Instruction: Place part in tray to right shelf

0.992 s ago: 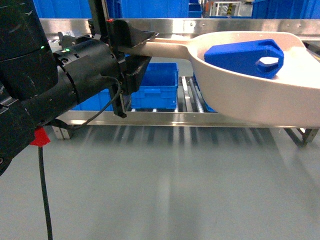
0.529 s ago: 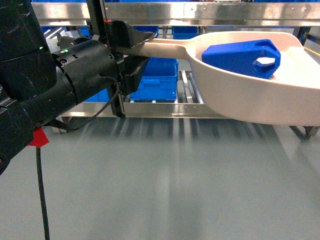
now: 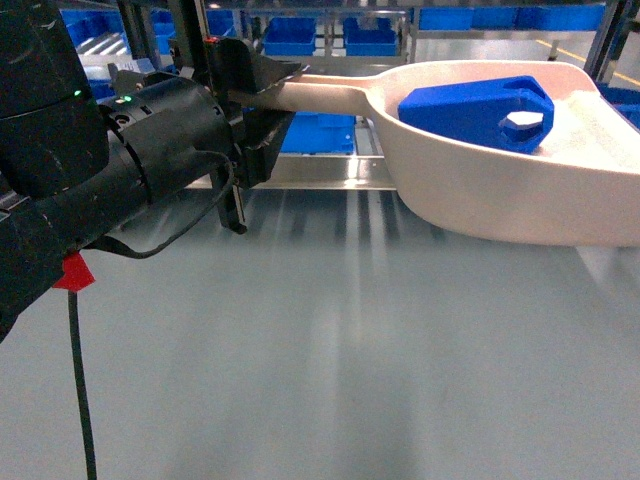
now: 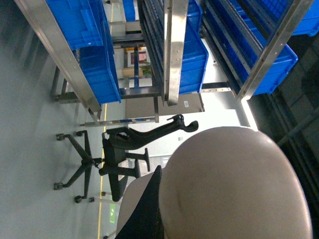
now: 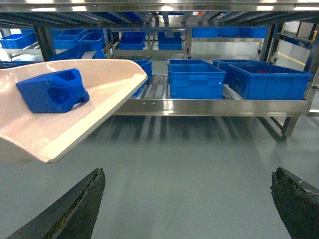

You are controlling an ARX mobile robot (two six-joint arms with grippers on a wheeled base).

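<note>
Left fingers (image 3: 262, 92) clenched on tray (image 3: 600, 170) handle; right fingers (image 5: 187, 204) spread, empty. Could tip loose part (image 3: 475, 112) off if tilted.

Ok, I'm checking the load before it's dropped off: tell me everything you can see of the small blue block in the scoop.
The solid blue plastic block looks matte, tapered at one end, with a round hole through it. It lies loose inside the pan of the pale beige plastic scoop, which the left gripper holds by its handle above the grey floor.
</note>
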